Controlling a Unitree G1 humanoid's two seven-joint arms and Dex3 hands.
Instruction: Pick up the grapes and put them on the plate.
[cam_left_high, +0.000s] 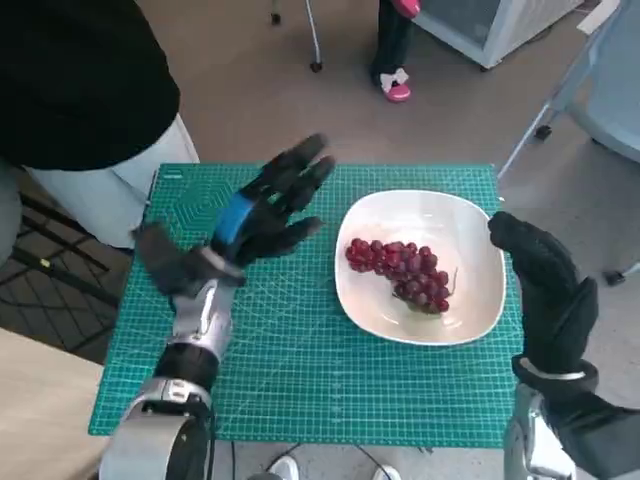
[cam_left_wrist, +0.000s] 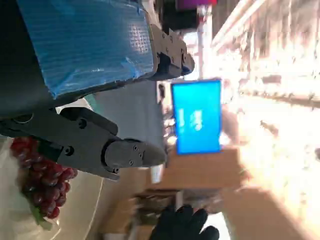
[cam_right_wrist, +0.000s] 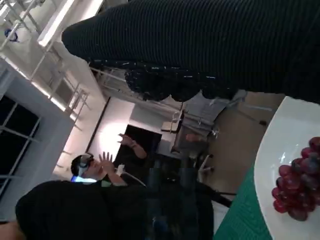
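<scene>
1. a green cutting mat (cam_left_high: 300, 350) is covering the small table; a person in black (cam_left_high: 70, 80) is standing at its far left corner.
2. left hand (cam_left_high: 262, 215) is hovering over the mat beside the plate, fingers spread, holding nothing, probably just clear of a release.
3. right hand (cam_left_high: 548, 290) is waiting at the plate's right rim; i cannot tell its grip.
4. white plate (cam_left_high: 470, 240) is holding the grapes (cam_left_high: 400, 272), lying mid-dish; the task looks done.
</scene>
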